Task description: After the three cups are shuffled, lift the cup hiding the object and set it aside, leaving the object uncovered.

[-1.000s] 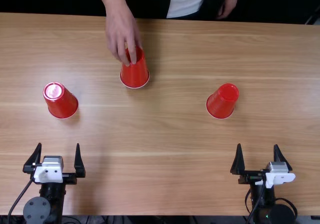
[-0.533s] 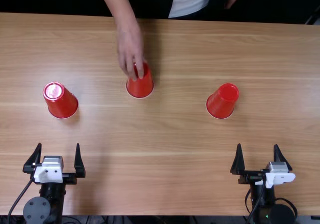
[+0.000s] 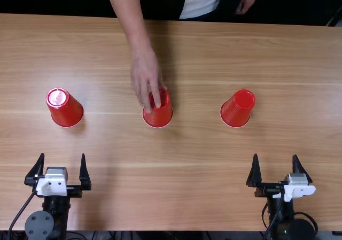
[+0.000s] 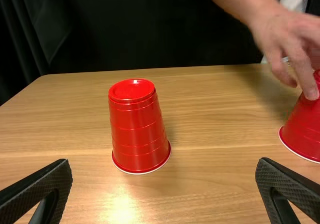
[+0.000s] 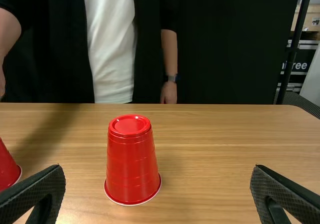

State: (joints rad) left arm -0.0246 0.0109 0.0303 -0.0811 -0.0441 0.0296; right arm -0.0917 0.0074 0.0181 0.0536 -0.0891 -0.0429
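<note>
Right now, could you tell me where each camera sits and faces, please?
Top view: above the near edge of the table, looking steeply down; left gripper and right gripper show, open.
Left wrist view: low on the left wrist, facing across at the left cup; its fingers show.
Right wrist view: low on the right wrist, facing the right cup; its fingers show.
Shared: both wrist views catch the middle cup, which a person's hand touches.

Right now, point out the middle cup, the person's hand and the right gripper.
middle cup [image 3: 159, 116], top view, side wall below the fingers.
person's hand [image 3: 145, 79], top view, back of the hand.
right gripper [image 3: 274, 156], top view, midway between its fingertips.
</note>
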